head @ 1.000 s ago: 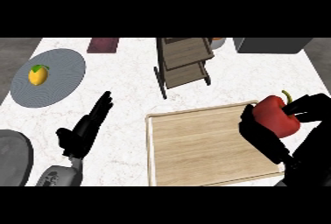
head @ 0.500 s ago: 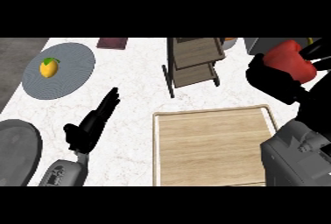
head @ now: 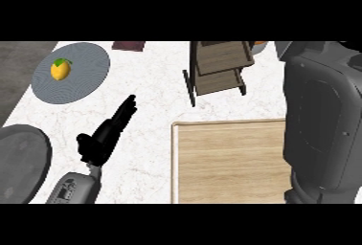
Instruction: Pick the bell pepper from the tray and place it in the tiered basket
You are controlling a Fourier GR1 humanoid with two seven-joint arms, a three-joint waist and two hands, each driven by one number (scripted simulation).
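1. White marbled surface: it carries every item listed below.
2. Pale wooden rectangular tray with a raised rim: it lies at lower centre, its right part hidden behind the right forearm.
3. Brown wooden tiered basket on a dark frame: it stands beyond the tray, at the upper centre of the view.
4. Large grey right forearm: it fills the right side, reaching up past the basket; the right hand lies out of sight, so its state cannot be told.
5. Bell pepper: not visible; its position cannot be told.
6. Black left hand: it rests left of the tray, fingers straight and relaxed, holding nothing.
7. Round grey plate: at upper left, bearing a yellow lemon with a green leaf.
8. Dark grey round disc: at the lower left edge.
9. Dark red flat object: at the top edge.
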